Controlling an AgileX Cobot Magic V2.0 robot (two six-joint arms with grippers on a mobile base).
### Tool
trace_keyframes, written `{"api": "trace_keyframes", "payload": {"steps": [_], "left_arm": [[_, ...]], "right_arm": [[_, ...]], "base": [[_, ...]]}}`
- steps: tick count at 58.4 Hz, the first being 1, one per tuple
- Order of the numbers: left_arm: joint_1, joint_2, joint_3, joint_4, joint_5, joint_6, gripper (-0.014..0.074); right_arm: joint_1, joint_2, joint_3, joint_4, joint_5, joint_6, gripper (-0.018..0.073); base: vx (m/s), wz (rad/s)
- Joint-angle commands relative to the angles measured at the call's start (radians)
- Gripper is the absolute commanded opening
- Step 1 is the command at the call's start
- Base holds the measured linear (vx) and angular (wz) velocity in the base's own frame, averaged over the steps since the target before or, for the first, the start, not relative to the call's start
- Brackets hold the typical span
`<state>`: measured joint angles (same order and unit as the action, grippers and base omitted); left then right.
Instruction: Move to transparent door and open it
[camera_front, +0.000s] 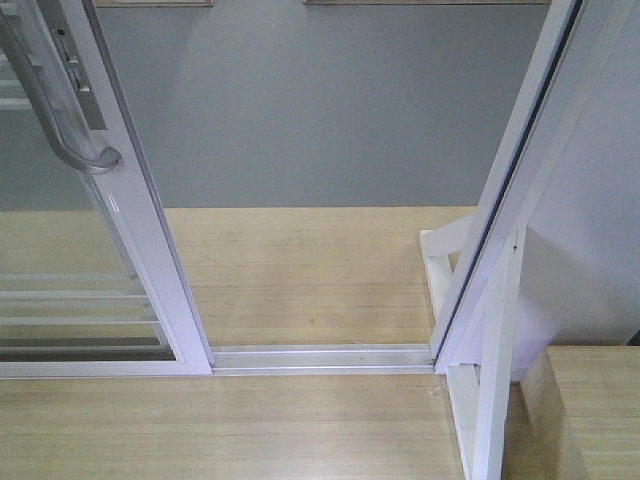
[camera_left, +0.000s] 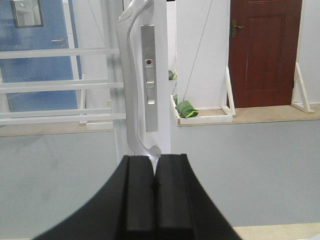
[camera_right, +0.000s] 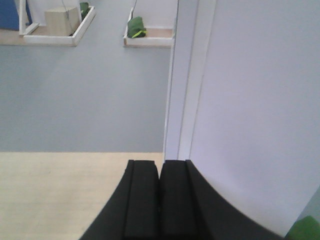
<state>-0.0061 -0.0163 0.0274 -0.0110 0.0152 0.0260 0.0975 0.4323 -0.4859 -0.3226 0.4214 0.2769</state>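
**Door slid aside, both end effectors closed and empty**

From my front camera the transparent door (camera_front: 120, 250) sits at the left, slid away from the white jamb (camera_front: 500, 250) on the right, leaving a gap over the metal floor track (camera_front: 320, 358). Its curved grey handle (camera_front: 60, 110) shows at upper left. My left end effector (camera_left: 154, 187) has its pads pressed together, holding nothing, just below the handle's lower end. My right end effector (camera_right: 160, 192) is likewise closed and empty, facing the jamb.
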Motion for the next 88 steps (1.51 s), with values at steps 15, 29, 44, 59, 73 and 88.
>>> {"api": "trace_keyframes", "payload": {"steps": [15,29,44,59,73,88], "left_arm": [[-0.004,-0.008,0.029,-0.008,-0.074,-0.009,-0.0006],[-0.004,-0.008,0.029,-0.008,-0.074,-0.009,-0.0006],[-0.004,-0.008,0.029,-0.008,-0.074,-0.009,-0.0006],[-0.004,-0.008,0.029,-0.008,-0.074,-0.009,-0.0006],[-0.004,-0.008,0.029,-0.008,-0.074,-0.009,-0.0006],[-0.004,-0.008,0.029,-0.008,-0.074,-0.009,-0.0006]], "right_arm": [[-0.156,-0.221,-0.027,0.194,-0.146,-0.381,-0.0008],[-0.155,-0.439,0.128,0.19,-0.292,-0.299,-0.0008],[-0.155,-0.458,0.336,0.19,-0.468,-0.307,-0.0005],[-0.155,-0.458,0.526,0.344,-0.522,-0.294,-0.0005],[-0.155,-0.458,0.53,0.344,-0.473,-0.305,-0.0005],[-0.155,-0.458,0.53,0.344,-0.333,-0.303,-0.0005]], "base": [[0.0,0.0],[0.0,0.0],[0.0,0.0],[0.0,0.0],[0.0,0.0],[0.0,0.0]]}}
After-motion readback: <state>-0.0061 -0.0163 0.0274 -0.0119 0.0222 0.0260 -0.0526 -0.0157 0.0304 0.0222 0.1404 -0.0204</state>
